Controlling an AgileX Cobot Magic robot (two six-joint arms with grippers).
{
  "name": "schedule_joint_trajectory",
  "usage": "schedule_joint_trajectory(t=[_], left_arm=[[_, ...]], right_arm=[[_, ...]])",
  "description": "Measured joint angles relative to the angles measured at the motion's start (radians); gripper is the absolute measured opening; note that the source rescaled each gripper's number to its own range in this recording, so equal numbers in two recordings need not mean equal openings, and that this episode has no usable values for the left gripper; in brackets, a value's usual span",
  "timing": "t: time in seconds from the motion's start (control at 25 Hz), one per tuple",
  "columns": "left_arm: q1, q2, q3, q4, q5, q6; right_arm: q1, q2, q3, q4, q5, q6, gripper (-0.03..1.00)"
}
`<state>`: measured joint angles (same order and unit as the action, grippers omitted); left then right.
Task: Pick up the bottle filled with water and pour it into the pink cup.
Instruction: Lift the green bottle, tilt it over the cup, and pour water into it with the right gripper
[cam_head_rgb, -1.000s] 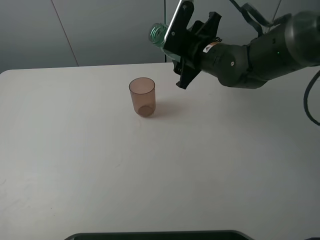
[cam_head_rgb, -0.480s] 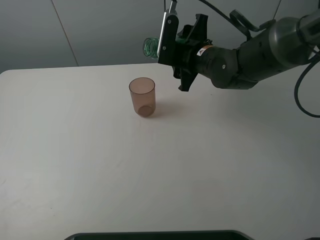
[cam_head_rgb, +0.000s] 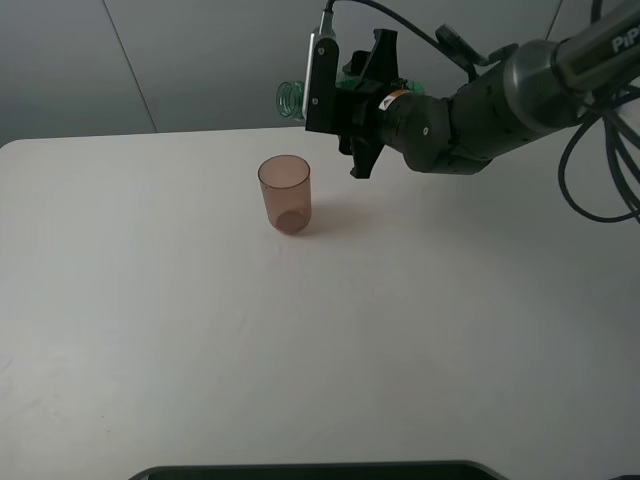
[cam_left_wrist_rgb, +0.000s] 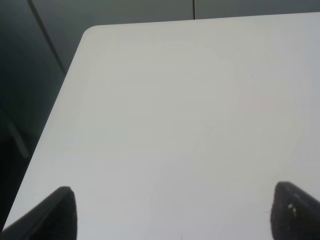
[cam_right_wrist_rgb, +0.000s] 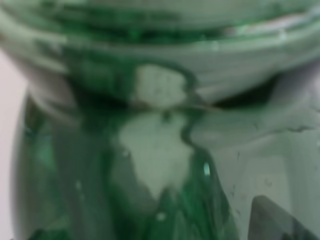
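Held nearly on its side in the air: a tall transparent green-tinted plastic bottle (cam_head_rgb: 291, 101), capless, threaded mouth pointing toward the left of the high view. Body mostly hidden behind the black right gripper (cam_head_rgb: 335, 100), clamped tight around it. In the right wrist view, filled edge to edge by blurred green plastic of the bottle (cam_right_wrist_rgb: 150, 150), with pale patches; no water level to be made out.

Below the mouth in the high view, apart from it: a small translucent brownish-pink plastic tumbler, the pink cup (cam_head_rgb: 285, 195), upright on the table, open end up. Cannot tell whether the mouth sits truly above the rim or farther back. No stream visible between mouth and cup.

Under the cup: a flat white table (cam_head_rgb: 400, 330), faint shadow to the cup's right. Behind: a grey panelled wall (cam_head_rgb: 200, 60). Along the near edge: a dark strip (cam_head_rgb: 300, 470).

Left gripper (cam_left_wrist_rgb: 177, 220) seen only in its own wrist view: two dark fingertips (cam_left_wrist_rgb: 60, 212) spread wide, nothing between them, bare table corner (cam_left_wrist_rgb: 165, 110) beneath.
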<state>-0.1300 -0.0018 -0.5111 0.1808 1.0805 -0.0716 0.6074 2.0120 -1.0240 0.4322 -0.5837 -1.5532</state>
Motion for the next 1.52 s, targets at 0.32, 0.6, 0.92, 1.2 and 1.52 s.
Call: schedule_joint_trajectory(t=[0.32, 0.6, 0.92, 1.2, 1.52], left_arm=[[0.000, 0.000, 0.000, 0.000, 0.000, 0.000], [0.000, 0.000, 0.000, 0.000, 0.000, 0.000], [0.000, 0.000, 0.000, 0.000, 0.000, 0.000], [0.000, 0.000, 0.000, 0.000, 0.000, 0.000], [0.000, 0.000, 0.000, 0.000, 0.000, 0.004]], right_arm=[[0.000, 0.044, -0.043, 0.008, 0.000, -0.091, 0.00], [0.000, 0.072, -0.047, 0.035, 0.002, -0.180, 0.00], [-0.002, 0.076, -0.049, 0.053, 0.000, -0.248, 0.00], [-0.006, 0.076, -0.049, 0.057, -0.015, -0.281, 0.00], [-0.006, 0.076, -0.049, 0.057, -0.015, -0.318, 0.00]])
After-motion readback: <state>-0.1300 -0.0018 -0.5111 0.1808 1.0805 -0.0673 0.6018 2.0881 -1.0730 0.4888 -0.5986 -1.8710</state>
